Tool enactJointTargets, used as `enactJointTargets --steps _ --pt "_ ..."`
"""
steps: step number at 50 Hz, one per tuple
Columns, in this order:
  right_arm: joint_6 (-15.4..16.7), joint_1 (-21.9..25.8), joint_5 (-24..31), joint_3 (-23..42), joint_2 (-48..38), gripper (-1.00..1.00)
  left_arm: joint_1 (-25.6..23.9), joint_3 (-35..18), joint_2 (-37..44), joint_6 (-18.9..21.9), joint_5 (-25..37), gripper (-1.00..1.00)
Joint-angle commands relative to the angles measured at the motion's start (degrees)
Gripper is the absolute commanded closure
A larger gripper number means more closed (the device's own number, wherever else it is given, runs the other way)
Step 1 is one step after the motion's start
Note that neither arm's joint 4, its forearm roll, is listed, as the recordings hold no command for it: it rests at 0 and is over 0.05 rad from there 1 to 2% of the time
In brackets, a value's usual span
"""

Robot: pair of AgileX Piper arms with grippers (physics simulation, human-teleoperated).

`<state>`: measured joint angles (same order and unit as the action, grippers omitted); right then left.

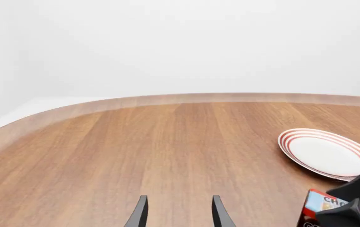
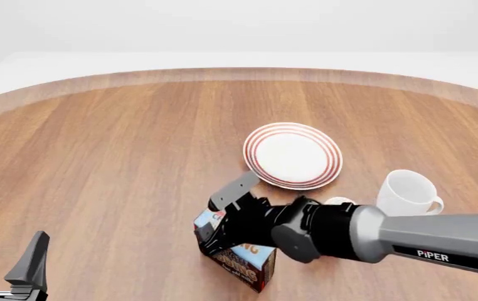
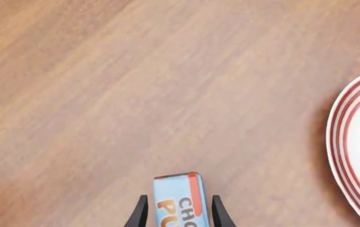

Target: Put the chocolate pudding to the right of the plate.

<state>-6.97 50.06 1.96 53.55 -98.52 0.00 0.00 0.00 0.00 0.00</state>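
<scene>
Nearest the camera, the left gripper idles unclenched over bare table. Beyond it, the right gripper is open around the chocolate pudding, lettered "CHO… PU…", front-left of the plate. "PiPER" marks the arm. Rightward stands a white mug.

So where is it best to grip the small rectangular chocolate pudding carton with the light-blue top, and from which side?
Probably across its two long, flat sides, coming down from above. The chocolate pudding carton is narrow enough to fit between the right gripper fingers, which already sit on either side of it in the right wrist view. The red-ringed white plate lies apart, leaving room.
</scene>
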Motion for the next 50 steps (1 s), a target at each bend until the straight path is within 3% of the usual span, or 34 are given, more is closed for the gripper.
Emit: enactJointTargets --steps 1,2,16,25,36,50 --pt "-0.51 0.17 -0.53 -0.27 -0.46 -1.00 0.00 0.00 0.00 0.00 0.00 -1.00" --pt "-0.48 0.12 -0.47 -0.22 -0.45 1.00 0.00 0.00 0.00 0.00 0.00 -1.00" --pt "-0.31 -0.06 0.60 0.04 0.73 1.00 0.00 0.00 0.00 0.00 0.00 -1.00" --pt "1.65 -1.26 4.28 2.74 4.52 1.00 0.00 0.00 0.00 0.00 0.00 -1.00" --pt "5.97 -3.37 11.57 10.89 10.91 1.00 0.00 0.00 0.00 0.00 0.00 -1.00" --pt "11.48 -10.72 17.73 22.63 13.68 1.00 0.00 0.00 0.00 0.00 0.00 -1.00"
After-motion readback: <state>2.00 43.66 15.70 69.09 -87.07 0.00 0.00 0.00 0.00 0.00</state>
